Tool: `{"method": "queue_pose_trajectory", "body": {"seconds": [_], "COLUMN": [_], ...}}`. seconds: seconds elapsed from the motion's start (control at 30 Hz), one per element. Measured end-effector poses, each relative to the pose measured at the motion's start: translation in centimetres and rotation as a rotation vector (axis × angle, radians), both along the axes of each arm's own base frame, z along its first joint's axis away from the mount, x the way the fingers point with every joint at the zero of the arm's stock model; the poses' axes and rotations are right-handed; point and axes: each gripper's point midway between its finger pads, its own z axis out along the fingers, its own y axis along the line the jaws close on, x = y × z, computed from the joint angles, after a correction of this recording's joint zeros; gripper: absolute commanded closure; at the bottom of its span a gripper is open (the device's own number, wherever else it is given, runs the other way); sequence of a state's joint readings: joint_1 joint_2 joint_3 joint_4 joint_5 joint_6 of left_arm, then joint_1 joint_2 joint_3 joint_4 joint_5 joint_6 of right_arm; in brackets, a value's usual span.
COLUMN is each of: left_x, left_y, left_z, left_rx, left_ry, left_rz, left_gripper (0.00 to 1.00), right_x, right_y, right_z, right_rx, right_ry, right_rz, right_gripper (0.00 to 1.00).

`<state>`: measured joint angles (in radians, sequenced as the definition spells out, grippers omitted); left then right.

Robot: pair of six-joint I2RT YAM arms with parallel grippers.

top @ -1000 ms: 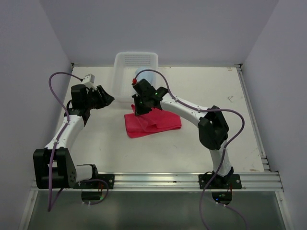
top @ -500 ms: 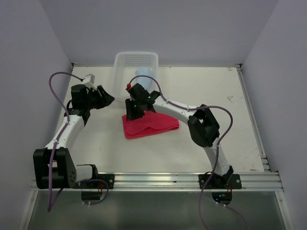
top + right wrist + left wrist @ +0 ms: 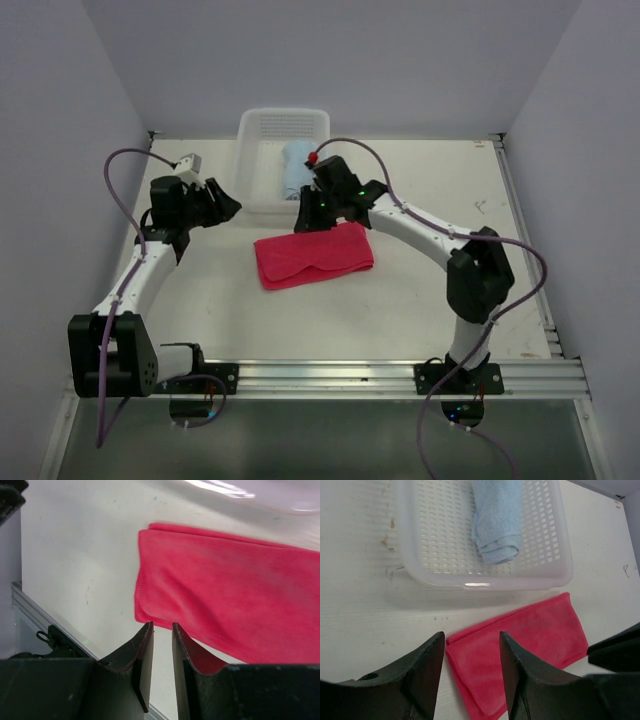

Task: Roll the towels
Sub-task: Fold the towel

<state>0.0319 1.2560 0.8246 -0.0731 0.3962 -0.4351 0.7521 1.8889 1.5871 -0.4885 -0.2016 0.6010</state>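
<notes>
Overhead and wrist views of two towels on a table. The left claw (image 3: 228, 203) has its two matt black, wedge-shaped fingers (image 3: 427, 675) standing apart with nothing between them. The right claw (image 3: 303, 218) shows only a narrow slot between its smooth black fingers (image 3: 142, 655), also empty; the inner faces carry a pink reflection.

The pink-red towel (image 3: 313, 255) lies flat directly under and ahead of the right claw, its stitched corner just beyond the fingertips. It is folded into a long rectangle with stacked layers showing at the end nearer the left claw. The cloth is a fine, short-piled weave with a narrow sewn hem (image 3: 136, 592). The tips do not touch it.

The light blue towel (image 3: 496, 520) is rolled into a soft cylinder of looped, fluffy pile, its spiral end facing the left claw. It rests inside the white mesh basket (image 3: 435, 535), well beyond the left claw's fingertips and just behind the right claw. The basket is translucent plastic, rectangular with rounded corners, a floor and walls of small slots, and a smooth glossy rim (image 3: 477, 584).

The table (image 3: 420, 300) is matt off-white, scuffed with brownish marks beside the basket
</notes>
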Motion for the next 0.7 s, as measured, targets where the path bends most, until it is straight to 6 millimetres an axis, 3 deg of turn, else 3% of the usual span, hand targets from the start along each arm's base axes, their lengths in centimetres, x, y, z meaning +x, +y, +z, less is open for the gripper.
{"method": "queue_pose_trajectory", "body": {"seconds": [0.13,0.2,0.27,0.37,0.47,0.53,0.7], "left_x": [-0.8,-1.7,-2.7,-3.7,-5.4,-6.7,-9.0], "left_y": [-3.0,-5.0,-6.4,-6.7,-6.8,-7.7,-10.0], "left_z": [-0.2,-0.5,-1.1,-2.5,-4.4,-5.2,-6.2], "left_rx": [0.036,0.049,0.056,0.067,0.09,0.115,0.237], "left_ry": [-0.004,0.006,0.03,0.072,0.138,0.175,0.224], "left_rz": [-0.082,-0.143,-0.191,-0.208,-0.211,-0.239,-0.317], "left_gripper": [0.48,0.49,0.5,0.52,0.6,0.67,0.74], "right_x": [2.3,3.4,4.1,4.2,4.4,4.7,5.8], "right_y": [-7.5,-11.3,-13.9,-15.5,-15.7,-15.6,-15.4], "right_z": [1.2,0.5,-0.8,-2.8,-4.3,-5.5,-7.7], "right_rx": [0.011,-0.017,-0.053,-0.107,-0.138,-0.158,-0.189], "right_ry": [-0.032,-0.034,-0.029,-0.008,0.004,0.021,0.05], "right_rz": [-0.148,-0.231,-0.281,-0.299,-0.292,-0.284,-0.275], "right_gripper": [0.75,0.79,0.83,0.85,0.88,0.88,0.88]}}
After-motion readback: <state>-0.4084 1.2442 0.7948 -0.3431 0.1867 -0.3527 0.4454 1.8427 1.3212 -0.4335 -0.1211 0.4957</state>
